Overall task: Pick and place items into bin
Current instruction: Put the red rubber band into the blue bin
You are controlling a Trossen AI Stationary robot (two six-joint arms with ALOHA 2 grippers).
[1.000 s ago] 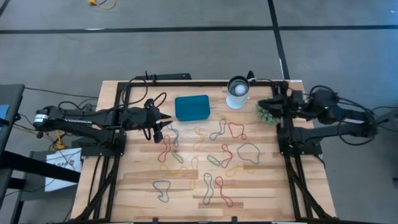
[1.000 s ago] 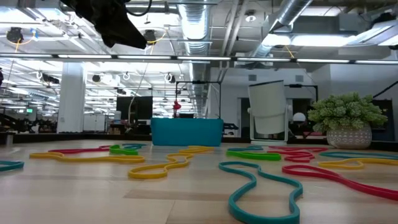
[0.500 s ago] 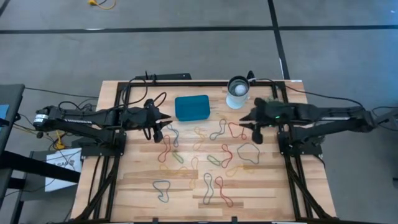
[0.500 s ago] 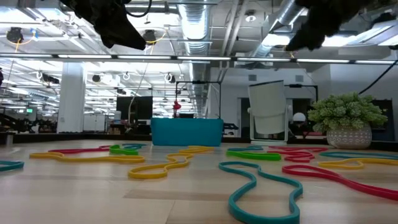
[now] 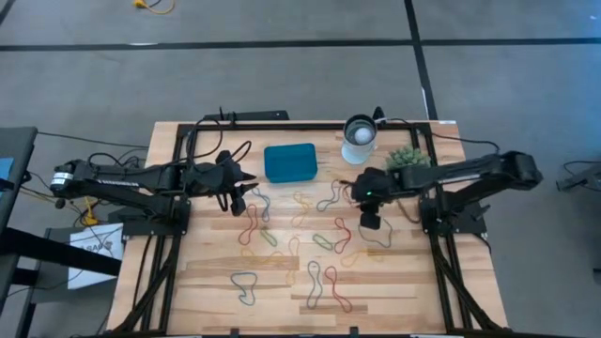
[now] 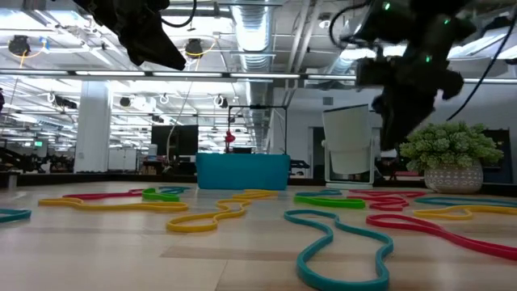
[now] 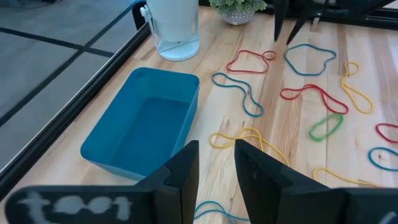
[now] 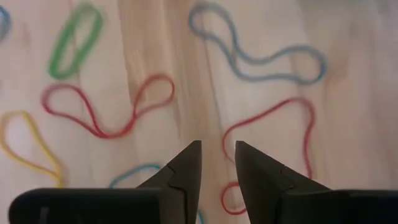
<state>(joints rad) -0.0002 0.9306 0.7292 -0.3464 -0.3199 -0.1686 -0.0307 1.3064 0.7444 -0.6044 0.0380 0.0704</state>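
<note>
Several rubber-band loops [image 5: 310, 235] in red, yellow, green and teal lie flat on the wooden table. The teal bin [image 5: 290, 161] stands near the far edge and shows nothing inside in the left wrist view [image 7: 146, 121]. My left gripper [image 5: 246, 191] hovers open, left of the bin and above the bands. My right gripper [image 5: 370, 220] points down, open, above a red loop [image 8: 273, 134] and a teal loop [image 5: 377, 230], clear of the table in the low view [image 6: 393, 137]. Neither gripper touches anything.
A white-and-metal cup [image 5: 359, 137] stands at the far edge, right of the bin. A spiky green plant ball [image 5: 406, 158] sits to the right of the cup, behind my right arm. Black frame rails [image 5: 188, 150] run along the table's edges.
My right arm has swung from the table's right edge by the plant toward the middle. Its gripper has tipped to point down and come lower over the bands. The plant ball, covered by the gripper before, shows again. The bands have not moved.
</note>
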